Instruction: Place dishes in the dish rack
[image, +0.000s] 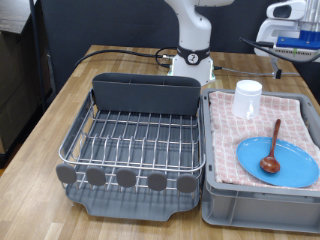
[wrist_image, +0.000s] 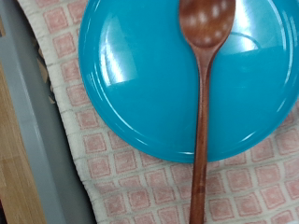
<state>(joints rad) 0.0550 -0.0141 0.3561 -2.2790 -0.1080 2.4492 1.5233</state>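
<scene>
The round blue plate (image: 290, 166) lies flat on the pink checked cloth inside the grey crate (image: 215, 195) at the exterior view's right. The dark red-brown wooden spoon (image: 271, 152) lies across the plate, bowl end on it. The white cup (image: 247, 98) stands on the cloth at the crate's far end. The dish rack (image: 145, 95) stands to the crate's left, and its wire grid holds nothing. The wrist view looks straight down on the plate (wrist_image: 131, 84) and the spoon (wrist_image: 202, 112) from close above. No gripper fingers show in the wrist view.
The robot base (image: 192, 62) stands behind the rack, with a black cable running to the exterior view's left. The crate's grey rim (wrist_image: 37, 140) and the wooden table edge show beside the cloth (wrist_image: 103, 177) in the wrist view.
</scene>
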